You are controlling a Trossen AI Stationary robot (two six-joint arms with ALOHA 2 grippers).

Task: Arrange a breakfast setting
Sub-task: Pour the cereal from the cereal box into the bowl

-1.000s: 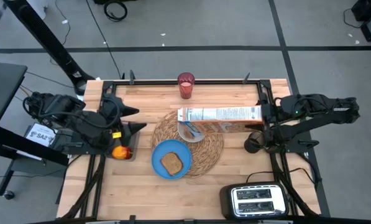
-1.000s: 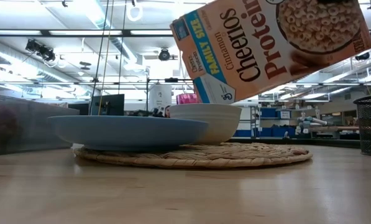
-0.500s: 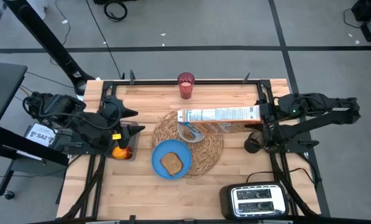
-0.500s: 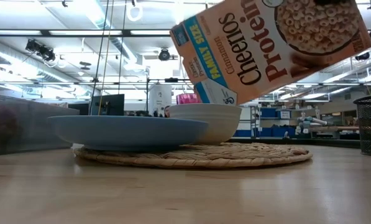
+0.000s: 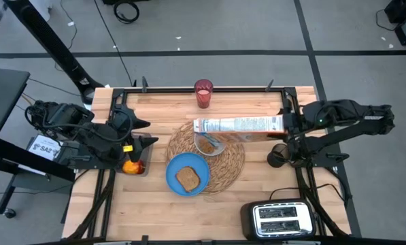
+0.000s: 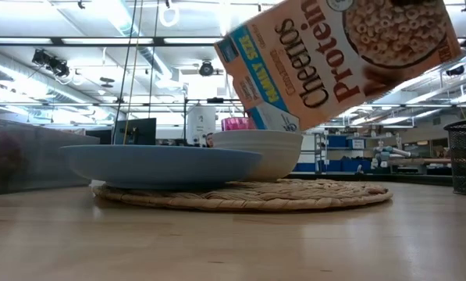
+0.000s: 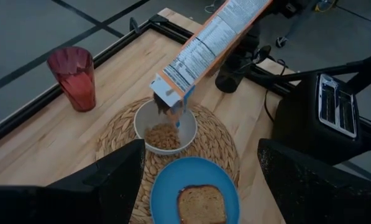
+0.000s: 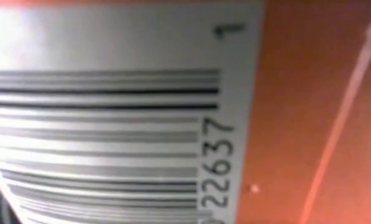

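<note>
Tilting Cheerios box [image 5: 238, 125] mouth-down over bowl [image 7: 164, 129].

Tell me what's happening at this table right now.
The right end effector holds the orange Cheerios box tipped over the small white bowl, open end down, and cereal already lies in the bowl. The bowl sits on the woven placemat beside the blue plate with a toast slice. The red cup stands near the table's far edge. The left end effector waits at the left, by the apple.
</note>
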